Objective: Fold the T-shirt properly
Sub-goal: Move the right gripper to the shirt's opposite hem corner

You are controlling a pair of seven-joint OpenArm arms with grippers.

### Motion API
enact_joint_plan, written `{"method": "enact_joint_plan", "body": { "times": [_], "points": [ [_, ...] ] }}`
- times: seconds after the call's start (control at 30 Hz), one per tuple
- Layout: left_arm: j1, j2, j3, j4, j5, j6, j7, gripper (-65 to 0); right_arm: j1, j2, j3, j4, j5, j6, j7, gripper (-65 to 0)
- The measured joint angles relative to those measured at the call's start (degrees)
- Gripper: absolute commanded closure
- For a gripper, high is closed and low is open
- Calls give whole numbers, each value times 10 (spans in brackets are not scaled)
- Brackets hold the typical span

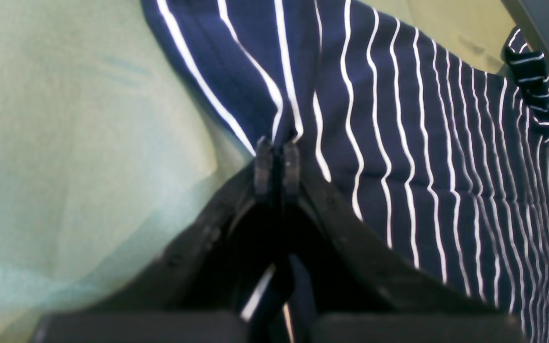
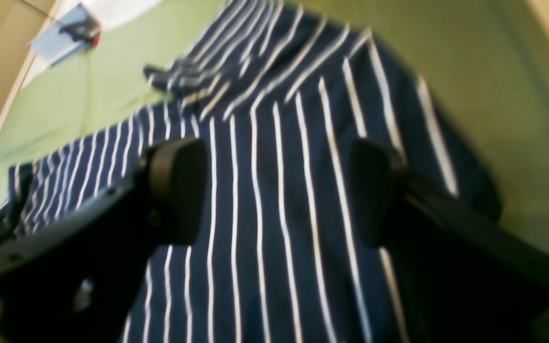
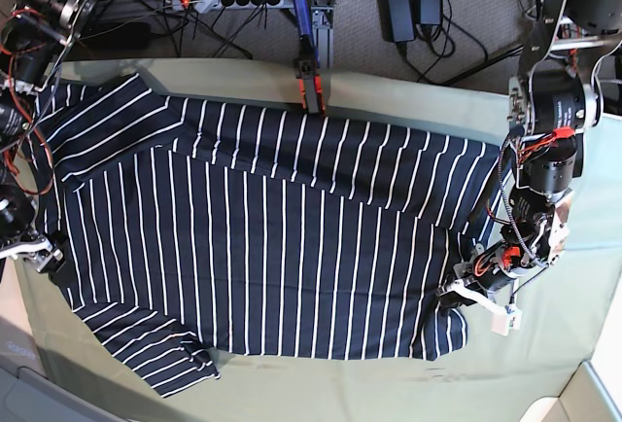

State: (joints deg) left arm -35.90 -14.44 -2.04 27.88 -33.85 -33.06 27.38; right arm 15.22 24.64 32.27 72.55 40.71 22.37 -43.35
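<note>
On green cloth [image 3: 389, 383], soft striped T-shirt [image 3: 262, 247], left pincer [image 1: 277, 157] pinching hem, right pincer [image 2: 274, 195] wide.

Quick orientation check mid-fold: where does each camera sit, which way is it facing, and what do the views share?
Left wrist: behind the left gripper, looking along fingers pinched on the T-shirt edge.
Right wrist: behind the open right gripper, looking down on striped fabric.
Base: overhead, looking down on the green cloth; both arms show at the sides.
Shared: all three see the T-shirt lying on the cloth.
</note>
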Motion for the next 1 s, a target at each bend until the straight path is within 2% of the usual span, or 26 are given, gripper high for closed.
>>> {"method": "enact_joint_plan", "body": {
  "times": [0.2, 0.37, 0.53, 0.73, 1.0],
  "points": [
    [2, -2, 0, 0, -1, -2, 3, 0, 58, 27, 0, -94, -82, -14, 41, -445],
    [3, -5, 0, 0, -2, -4, 4, 0, 103, 62, 0, -221, -88, -16, 54, -445],
    [6, -5, 0, 0, -2, -4, 3, 0, 101, 83, 0, -306, -107, -16, 92, -445],
    [7, -5, 0, 0, -9, -4, 4, 0, 103, 71, -3, -326, -119, -16, 106, -445],
    [7, -5, 0, 0, -17, -4, 5, 0, 103, 41, -49, -327, -134, -16, 130, -445]
  ]
}}
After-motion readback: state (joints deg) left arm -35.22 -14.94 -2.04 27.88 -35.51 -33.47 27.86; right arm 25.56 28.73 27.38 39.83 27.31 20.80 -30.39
